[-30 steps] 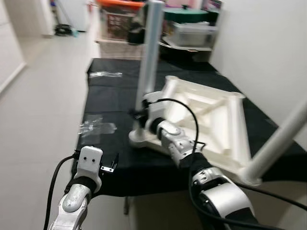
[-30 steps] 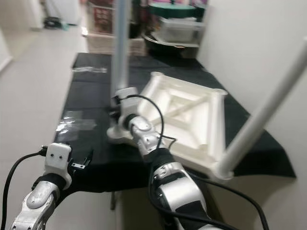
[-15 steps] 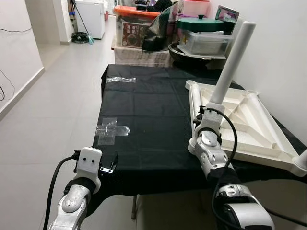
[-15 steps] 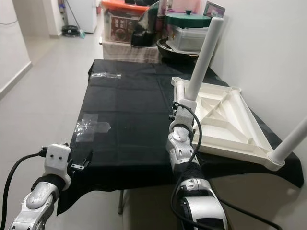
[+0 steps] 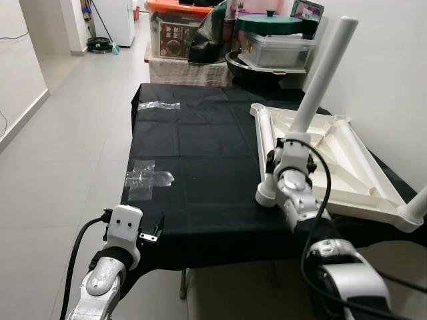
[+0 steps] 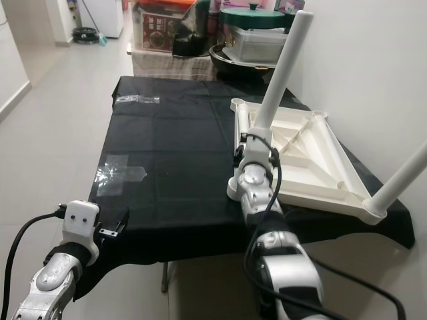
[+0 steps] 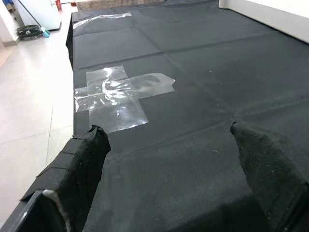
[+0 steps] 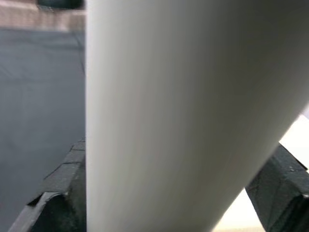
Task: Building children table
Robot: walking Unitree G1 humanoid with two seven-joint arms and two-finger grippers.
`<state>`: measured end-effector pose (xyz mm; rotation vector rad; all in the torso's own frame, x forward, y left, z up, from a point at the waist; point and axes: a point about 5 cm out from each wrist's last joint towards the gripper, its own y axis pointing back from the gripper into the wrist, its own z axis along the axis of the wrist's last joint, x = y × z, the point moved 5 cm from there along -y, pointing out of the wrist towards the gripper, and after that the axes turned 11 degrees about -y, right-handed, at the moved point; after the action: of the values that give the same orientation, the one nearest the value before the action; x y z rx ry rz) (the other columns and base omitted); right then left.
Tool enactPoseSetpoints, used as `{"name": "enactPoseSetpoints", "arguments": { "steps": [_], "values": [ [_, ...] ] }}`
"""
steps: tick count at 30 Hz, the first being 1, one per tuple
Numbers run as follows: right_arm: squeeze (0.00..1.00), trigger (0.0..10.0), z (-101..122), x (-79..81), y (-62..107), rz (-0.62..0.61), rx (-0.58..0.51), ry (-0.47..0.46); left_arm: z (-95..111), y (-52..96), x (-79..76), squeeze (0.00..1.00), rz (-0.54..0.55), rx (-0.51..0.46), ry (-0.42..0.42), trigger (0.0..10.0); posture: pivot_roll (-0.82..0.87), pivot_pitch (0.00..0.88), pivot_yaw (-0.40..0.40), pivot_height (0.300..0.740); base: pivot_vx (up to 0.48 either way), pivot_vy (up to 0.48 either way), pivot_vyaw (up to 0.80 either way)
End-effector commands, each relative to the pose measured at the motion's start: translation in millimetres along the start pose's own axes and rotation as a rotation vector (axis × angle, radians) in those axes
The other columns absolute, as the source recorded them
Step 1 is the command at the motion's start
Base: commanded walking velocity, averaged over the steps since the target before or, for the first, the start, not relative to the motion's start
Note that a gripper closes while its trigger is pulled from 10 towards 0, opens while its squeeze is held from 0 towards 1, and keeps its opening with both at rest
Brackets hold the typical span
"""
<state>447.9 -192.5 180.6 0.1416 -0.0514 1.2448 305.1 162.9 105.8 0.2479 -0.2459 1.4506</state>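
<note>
The right claw [image 8: 159, 203] is open around a white table leg [image 5: 325, 70]: in the right wrist view the pale tube sits between the two black fingers [image 8: 58, 203], one on each side. In the eye views the leg rises at a slant from the claw toward the upper right of the frame, its round end near the storage boxes. Where the claw meets the leg, the wrist housing covers the fingers, so the exact contact is hard to make out there.

The left claw [image 7: 169, 159] is released and grasps nothing. Its fingers [image 7: 84, 164] stand wide apart over the near edge of the table [image 5: 193, 143], which is draped in black cloth. Whether the tips touch the cloth cannot be told. In the left eye view this claw [image 5: 152, 230] sits at the lower left, by the table's front corner.

The upturned white tabletop [image 5: 340, 167] lies on the table at the right of the frame, ribs facing up, with one leg at its near left corner. A second leg [image 6: 400, 180] juts from its near right corner and is cut off by the frame edge.

A cross of clear tape [image 7: 120, 94] is stuck to the cloth just ahead of the left claw, and another clear strip [image 5: 159, 105] lies near the far left corner. Beyond the table stand plastic bins [image 5: 277, 50] and a box with an orange lid [image 5: 183, 23], partly cropped at the top.
</note>
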Motion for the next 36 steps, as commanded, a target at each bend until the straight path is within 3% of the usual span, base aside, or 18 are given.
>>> {"name": "enactPoseSetpoints", "arguments": {
  "steps": [1, 3, 4, 6, 7, 8, 15, 17, 22, 23, 24, 25, 27, 28, 29, 33, 34, 36],
  "values": [
    [0.00, 10.0, 7.0, -7.1, -3.6, -0.001, -0.011, -0.039, -0.1, -0.3, -2.6, 0.00, -0.013, 0.000, -0.005, 10.0, 0.06, 0.000, -0.117, 0.740, 0.000, 0.000, 0.00],
    [0.00, 10.0, 20.6, 15.1, -3.7, 0.174, -0.023, -0.139, 0.3, -0.7, -2.4, 0.00, -0.013, -0.002, -0.007, 10.0, 0.06, 0.000, -0.116, 0.740, 0.000, 0.000, 0.00],
    [0.00, 10.0, 20.6, 15.1, -3.7, 0.174, -0.023, -0.139, 0.3, -0.7, -2.4, 0.00, -0.013, -0.002, -0.007, 10.0, 0.06, 0.000, -0.116, 0.740, 0.000, 0.000, 0.00],
    [0.00, 10.0, 29.8, 54.5, 8.2, 0.506, -0.022, -0.178, 0.6, -1.2, -2.4, 0.00, -0.015, -0.003, -0.008, 10.0, 0.06, 0.000, -0.113, 0.740, 0.000, 0.000, 0.00],
    [0.00, 10.0, 29.8, 54.5, 8.2, 0.506, -0.022, -0.178, 0.6, -1.2, -2.4, 0.00, -0.015, -0.003, -0.008, 10.0, 0.06, 0.000, -0.113, 0.740, 0.000, 0.000, 0.00],
    [0.00, 10.0, 27.6, 72.3, 19.0, 0.675, -0.010, -0.157, 0.9, -1.5, -2.8, 0.00, -0.018, -0.004, -0.009, 10.0, 0.06, 0.000, -0.115, 0.740, 0.000, 0.000, 0.00],
    [0.00, 10.0, 11.5, 106.2, 48.3, 1.002, 0.066, -0.141, 2.5, -2.3, -2.9, 0.00, -0.018, -0.009, -0.011, 10.0, 0.07, 0.000, -0.121, 0.740, 0.000, 0.000, 0.00],
    [0.00, 10.0, -9.2, 128.4, 76.4, 1.222, 0.136, -0.102, 3.4, -1.4, -1.9, 0.00, -0.013, -0.010, -0.012, 10.0, 0.08, 0.000, -0.129, 0.740, 0.000, 0.000, 0.00],
    [0.00, 10.0, -20.2, 144.3, 106.5, 1.440, 0.173, -0.097, 3.3, 2.1, 1.6, 0.00, 0.001, -0.007, -0.013, 10.0, 0.10, 0.000, -0.138, 0.740, 0.000, 0.000, 0.00],
    [0.00, 8.4, -20.1, 145.4, 112.1, 1.485, 0.169, -0.101, 2.5, 3.2, 2.9, 0.00, 0.004, -0.004, -0.014, 10.0, 0.10, 0.000, -0.138, 0.740, 0.000, 0.000, 0.00],
    [0.00, 8.4, -20.1, 145.4, 112.1, 1.485, 0.169, -0.101, 2.5, 3.2, 2.9, 0.00, 0.004, -0.004, -0.014, 10.0, 0.10, 0.000, -0.138, 0.740, 0.000, 0.000, 0.00],
    [0.00, 4.9, -20.9, 144.4, 115.4, 1.513, 0.168, -0.101, 1.6, 4.2, 3.4, 0.00, 0.005, -0.002, -0.015, 10.0, 0.10, 0.000, -0.138, 0.740, 0.000, 0.000, 0.00],
    [0.00, 4.9, -21.6, 143.3, 117.0, 1.528, 0.167, -0.098, 1.3, 4.8, 3.5, 0.00, 0.006, 0.000, -0.016, 10.0, 0.10, 0.000, -0.139, 0.740, 0.000, 0.000, 0.00],
    [0.00, 3.1, -22.8, 141.3, 116.8, 1.528, 0.174, -0.105, 1.2, 5.1, 3.1, 0.00, 0.006, 0.000, -0.015, 10.0, 0.09, 0.000, -0.139, 0.740, 0.000, 0.000, 0.00],
    [0.00, 0.0, -24.9, 138.1, 112.3, 1.497, 0.185, -0.113, 1.1, 5.1, 2.6, 0.00, 0.006, 0.001, -0.014, 10.0, 0.09, 0.000, -0.139, 0.740, 0.000, 0.000, 0.00],
    [0.00, 0.0, -29.2, 131.7, 96.7, 1.368, 0.188, -0.117, 1.3, 4.5, 1.5, 0.00, 0.006, 0.001, -0.011, 10.0, 0.08, 0.000, -0.136, 0.740, 0.000, 0.000, 0.00],
    [0.00, 0.0, -34.9, 122.5, 83.4, 1.243, 0.183, -0.111, 1.7, 3.8, -0.2, 0.00, 0.002, -0.001, -0.009, 10.0, 0.08, 0.000, -0.133, 0.740, 0.000, 0.000, 0.00],
    [0.00, 0.0, -39.9, 114.9, 74.7, 1.158, 0.184, -0.095, 1.8, 3.6, -0.8, 0.00, 0.000, -0.001, -0.009, 10.0, 0.08, 0.000, -0.131, 0.740, 0.000, 0.000, 0.00]
  ]
}}
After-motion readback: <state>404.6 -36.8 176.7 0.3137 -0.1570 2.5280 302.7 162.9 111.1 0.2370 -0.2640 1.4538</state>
